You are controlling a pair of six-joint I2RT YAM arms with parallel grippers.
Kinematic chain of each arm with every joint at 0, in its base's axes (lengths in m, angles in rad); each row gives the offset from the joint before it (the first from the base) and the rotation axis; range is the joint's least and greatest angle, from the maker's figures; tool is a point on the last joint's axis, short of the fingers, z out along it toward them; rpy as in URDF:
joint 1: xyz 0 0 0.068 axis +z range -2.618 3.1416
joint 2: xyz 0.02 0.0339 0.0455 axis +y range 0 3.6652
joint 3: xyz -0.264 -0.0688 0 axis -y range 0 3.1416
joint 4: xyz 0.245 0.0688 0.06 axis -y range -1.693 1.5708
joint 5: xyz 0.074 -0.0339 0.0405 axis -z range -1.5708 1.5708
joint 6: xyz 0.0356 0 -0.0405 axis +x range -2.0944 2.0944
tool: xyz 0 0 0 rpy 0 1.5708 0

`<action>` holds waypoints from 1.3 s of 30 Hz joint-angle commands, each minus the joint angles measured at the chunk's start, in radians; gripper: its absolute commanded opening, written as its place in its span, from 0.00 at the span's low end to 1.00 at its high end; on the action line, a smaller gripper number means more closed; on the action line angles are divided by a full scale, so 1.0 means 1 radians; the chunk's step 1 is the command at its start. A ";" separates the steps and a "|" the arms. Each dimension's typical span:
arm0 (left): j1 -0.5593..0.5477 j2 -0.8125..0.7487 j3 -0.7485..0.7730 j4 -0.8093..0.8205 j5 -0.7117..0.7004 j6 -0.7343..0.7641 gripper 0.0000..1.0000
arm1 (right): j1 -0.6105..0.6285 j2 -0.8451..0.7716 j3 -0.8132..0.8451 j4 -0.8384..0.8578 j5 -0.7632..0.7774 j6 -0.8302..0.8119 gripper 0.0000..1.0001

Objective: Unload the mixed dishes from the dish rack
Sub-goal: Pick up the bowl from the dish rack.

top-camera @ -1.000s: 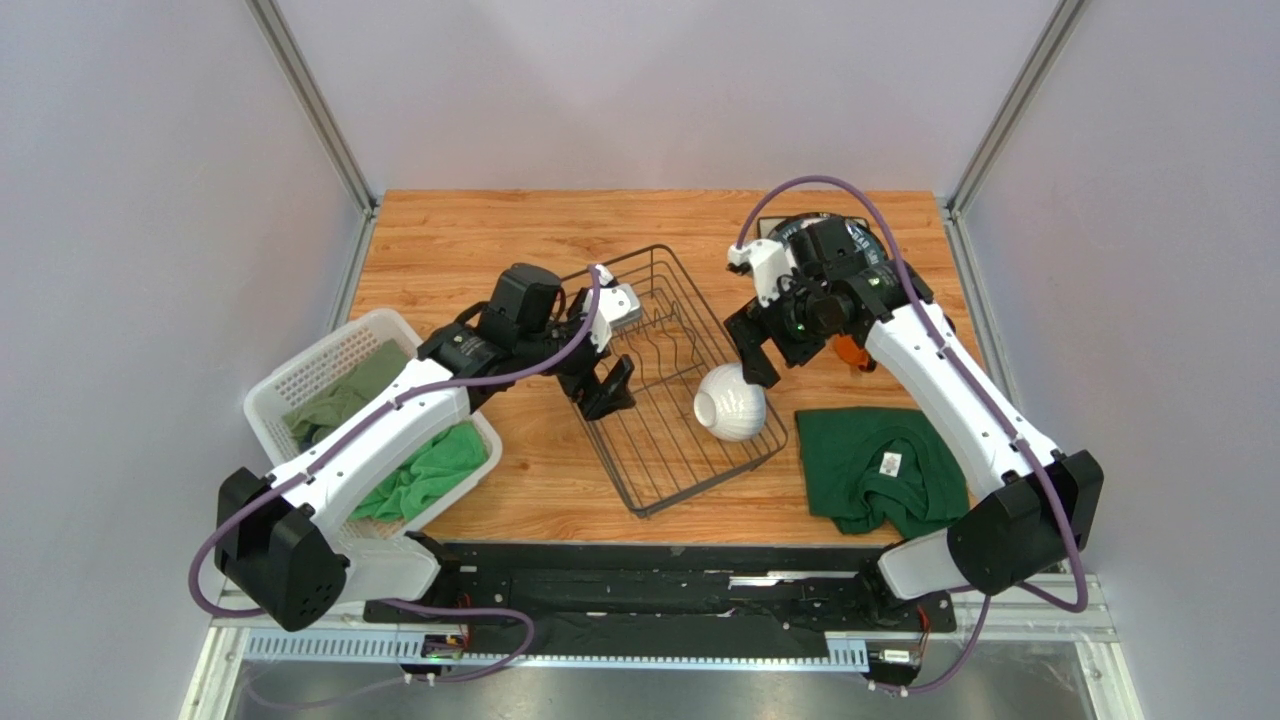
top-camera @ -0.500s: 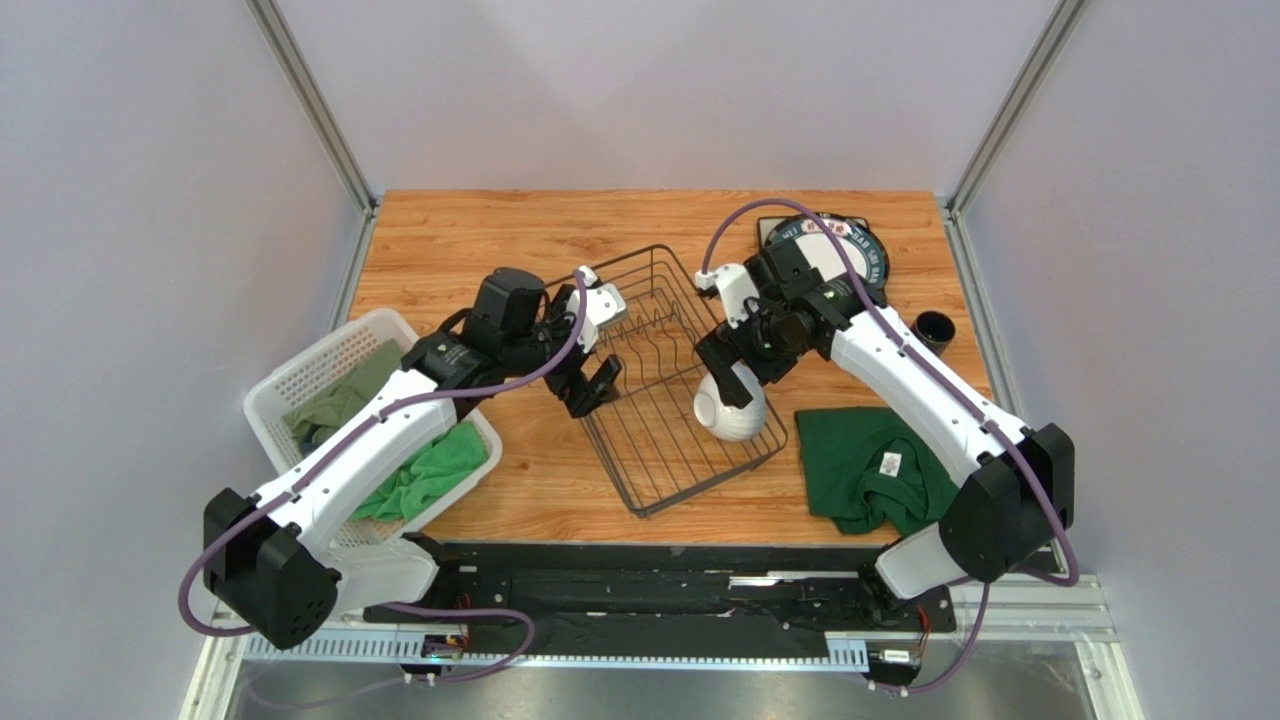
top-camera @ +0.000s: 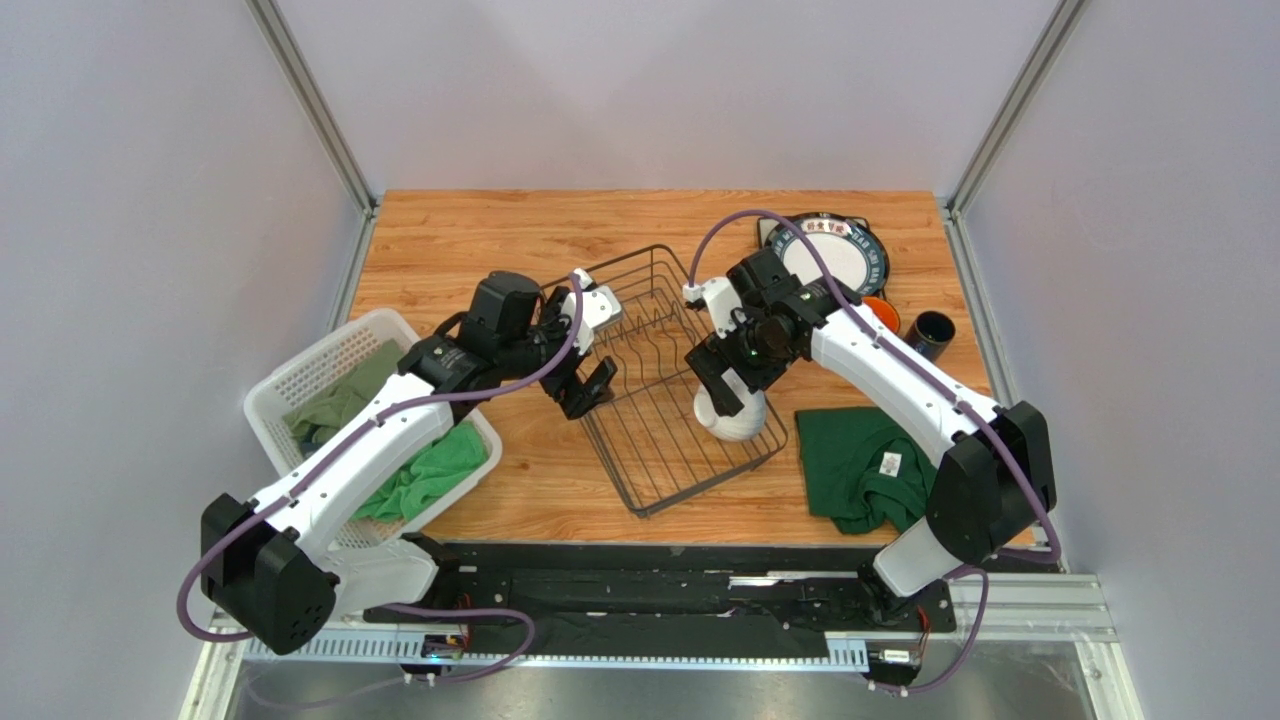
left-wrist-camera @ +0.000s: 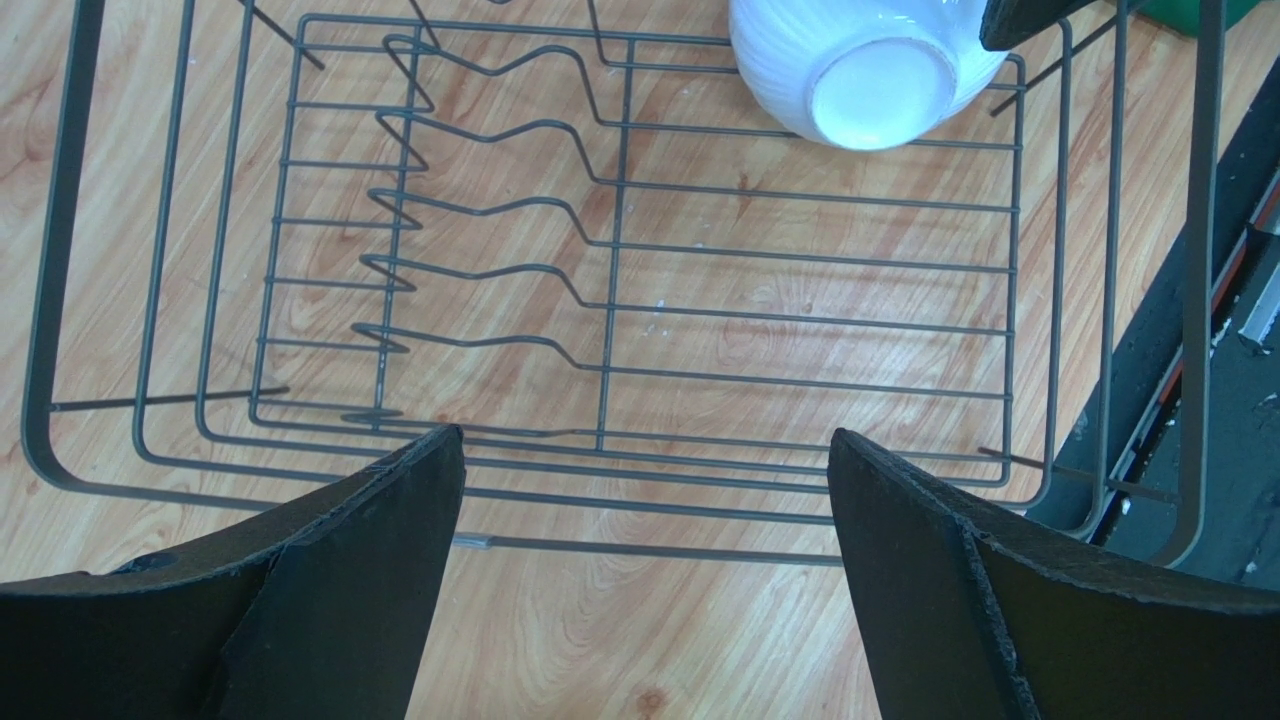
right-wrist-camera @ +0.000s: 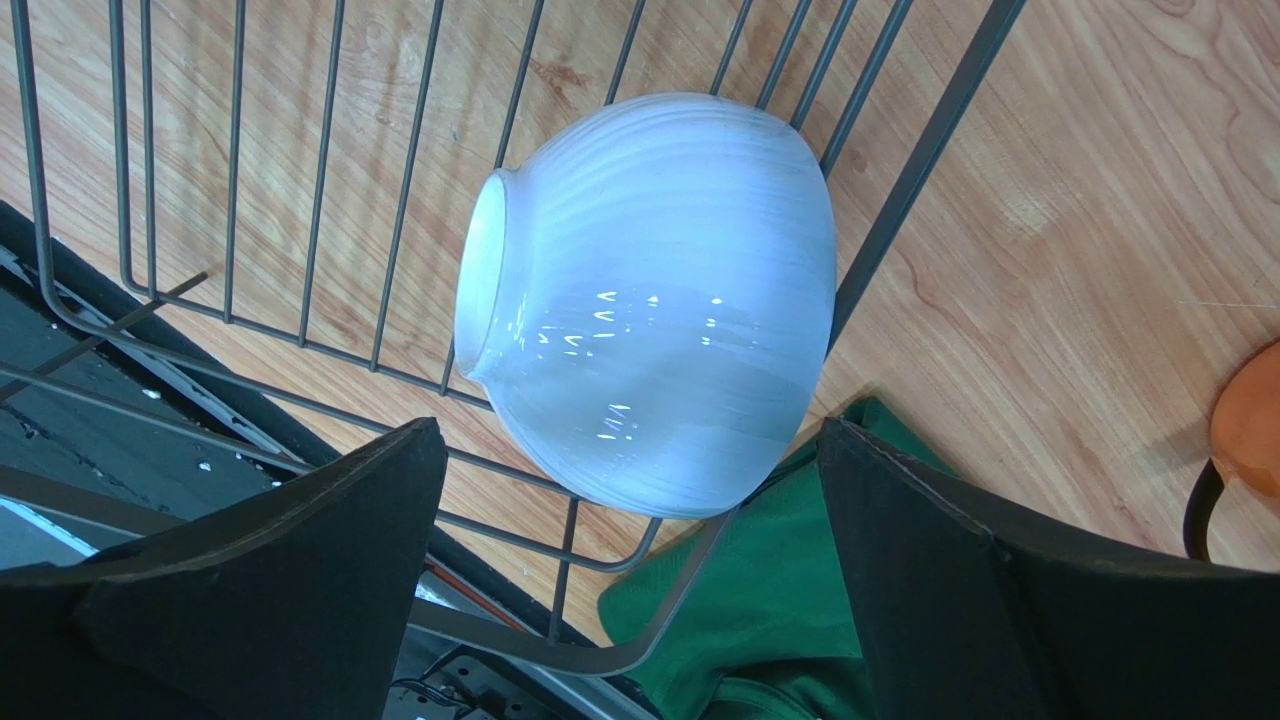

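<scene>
The black wire dish rack [top-camera: 657, 444] lies at an angle in the middle of the table. The white ribbed bowl [top-camera: 736, 419] lies upside down and tilted in the rack's near right corner, leaning on the rim. It also shows in the left wrist view [left-wrist-camera: 864, 68] and the right wrist view [right-wrist-camera: 661, 300]. My right gripper [top-camera: 720, 377] is open just above the bowl, its jaws either side of it, not touching. My left gripper [top-camera: 588, 386] is open and empty over the rack's left rim [left-wrist-camera: 609, 255]. A round plate with a dark lettered rim [top-camera: 846, 252], an orange mug [top-camera: 881, 312] and a dark blue mug [top-camera: 933, 330] stand on the table at the back right.
A folded green cloth [top-camera: 875, 467] lies right of the rack, touching its corner [right-wrist-camera: 766, 630]. A white slotted basket [top-camera: 325, 368] with green cloths stands at the left. The orange mug shows at the right wrist view's edge [right-wrist-camera: 1250, 435]. The table's near edge is close below the rack.
My right gripper has moved left and nearer, and down over the bowl. My left gripper has drawn back a little to the rack's left rim.
</scene>
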 commanded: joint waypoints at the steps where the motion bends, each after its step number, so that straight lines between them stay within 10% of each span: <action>1: 0.008 -0.033 -0.007 0.029 0.007 0.019 0.99 | 0.008 0.001 -0.001 0.026 0.011 0.014 0.99; 39: 0.022 -0.036 -0.021 0.046 -0.003 0.012 0.98 | 0.042 -0.090 -0.043 0.008 -0.044 -0.024 0.93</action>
